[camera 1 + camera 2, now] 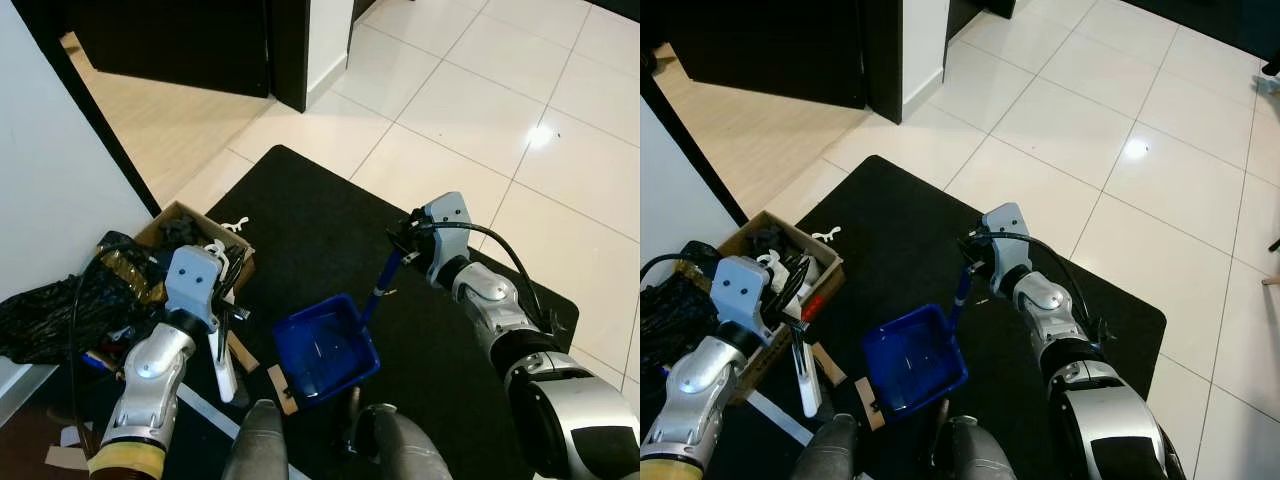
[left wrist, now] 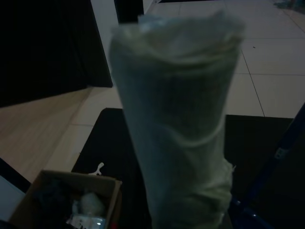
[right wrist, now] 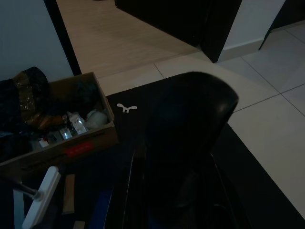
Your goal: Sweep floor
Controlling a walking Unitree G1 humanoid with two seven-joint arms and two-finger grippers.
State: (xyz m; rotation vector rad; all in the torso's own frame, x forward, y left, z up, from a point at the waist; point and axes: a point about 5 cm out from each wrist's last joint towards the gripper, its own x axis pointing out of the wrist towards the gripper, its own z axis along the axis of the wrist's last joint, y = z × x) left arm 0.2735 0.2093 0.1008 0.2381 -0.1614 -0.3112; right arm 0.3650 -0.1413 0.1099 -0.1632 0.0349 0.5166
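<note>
Fingers of the right gripper (image 1: 404, 243) are clenched on the top end of the blue handle of the blue plastic dustpan (image 1: 327, 353), which sits on the black floor mat (image 1: 320, 230). The dustpan tray rests on the mat near its near edge, with the handle (image 1: 959, 290) rising from the tray up to the gripper. The left gripper (image 1: 222, 318) grasps the white plastic handle of a small brush (image 1: 224, 372), which hangs down just beside the dustpan, on its left; in the left wrist view this handle (image 2: 178, 124) stands close before the camera. Beyond the brush, at the left edge of the mat, is an open brown cardboard box (image 1: 818, 256) full of mixed small things, and a black plastic bag (image 1: 50, 310) lies against the white wall beside it. A small white piece of litter (image 1: 234, 225) lies on the mat just behind the box. Flat pieces of brown cardboard (image 1: 280, 388) lie on the mat touching the near left corner of the dustpan tray. Around the mat is a floor of white glossy tiles (image 1: 560, 110).
</note>
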